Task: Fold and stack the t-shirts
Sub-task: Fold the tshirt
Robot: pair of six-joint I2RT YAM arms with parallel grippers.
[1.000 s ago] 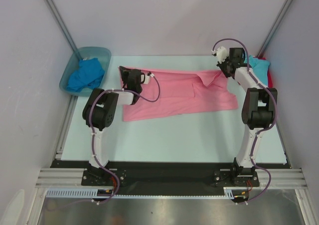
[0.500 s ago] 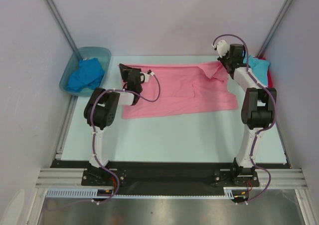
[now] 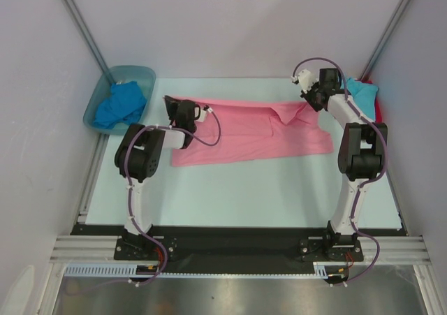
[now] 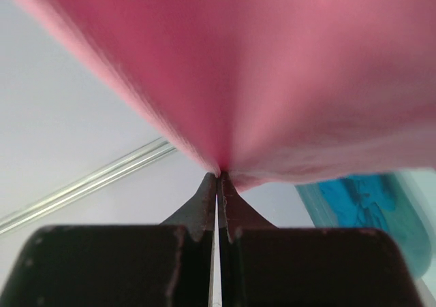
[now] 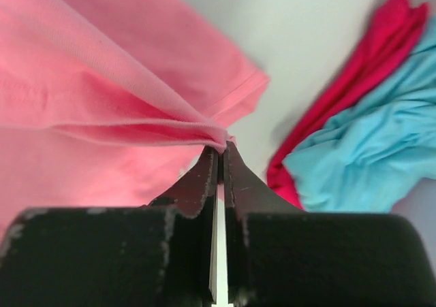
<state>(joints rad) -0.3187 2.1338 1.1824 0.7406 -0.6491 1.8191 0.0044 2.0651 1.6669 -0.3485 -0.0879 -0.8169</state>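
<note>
A pink t-shirt (image 3: 244,130) lies spread across the middle of the table, its far edge lifted between both grippers. My left gripper (image 3: 172,106) is shut on the shirt's far left corner; in the left wrist view the pink cloth (image 4: 272,69) fans out from the closed tips (image 4: 219,175). My right gripper (image 3: 311,97) is shut on a bunched fold at the far right, where pink fabric (image 5: 102,96) is pinched at the tips (image 5: 222,143). A royal blue t-shirt (image 3: 120,104) lies crumpled in the tub. A turquoise t-shirt (image 3: 362,89) rests on a red one (image 3: 378,107) at the far right.
The blue-green translucent tub (image 3: 133,70) stands at the far left corner and shows in the left wrist view (image 4: 415,212). Turquoise (image 5: 368,157) and red (image 5: 354,82) cloth lie close beside the right gripper. Walls close in on three sides.
The right gripper has barely moved its pink fold. The left gripper barely moved, and the shirt's far edge now runs straighter between them.
</note>
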